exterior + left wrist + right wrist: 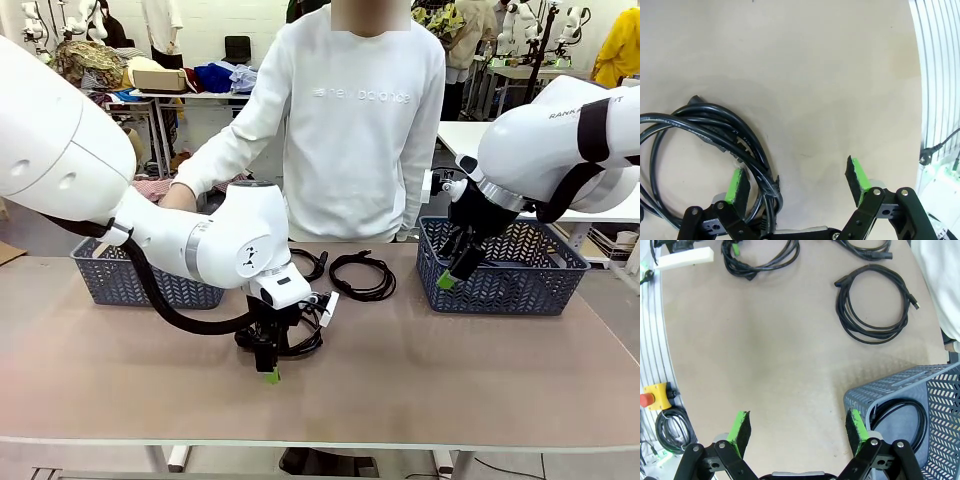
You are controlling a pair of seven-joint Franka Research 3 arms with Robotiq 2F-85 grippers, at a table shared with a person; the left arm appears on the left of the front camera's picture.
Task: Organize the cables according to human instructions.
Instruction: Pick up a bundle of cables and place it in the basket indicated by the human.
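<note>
Left tool: open, jaws spread wide, pointing down at the bench, gripping nothing. The near cable coil lies on the bench at this tool's one side. A bundle of its strands passes just inside one green pad, and the rest of the loop extends outward past that pad. The other pad stands over bare bench, apart from the coil. Contact between pad and strands cannot be determined.

Right tool: open, gripping nothing, held above the bench beside the near corner of the right lattice basket. One pad is just beside the basket wall. One cable coil in the basket lies on its floor, near this tool.

Middle cable coil: flat on the bench between the two tools, well apart from both. Far cable coil: just beside it, toward the person.

Left lattice basket: at the far left of the bench, with the person's hand above it
</note>
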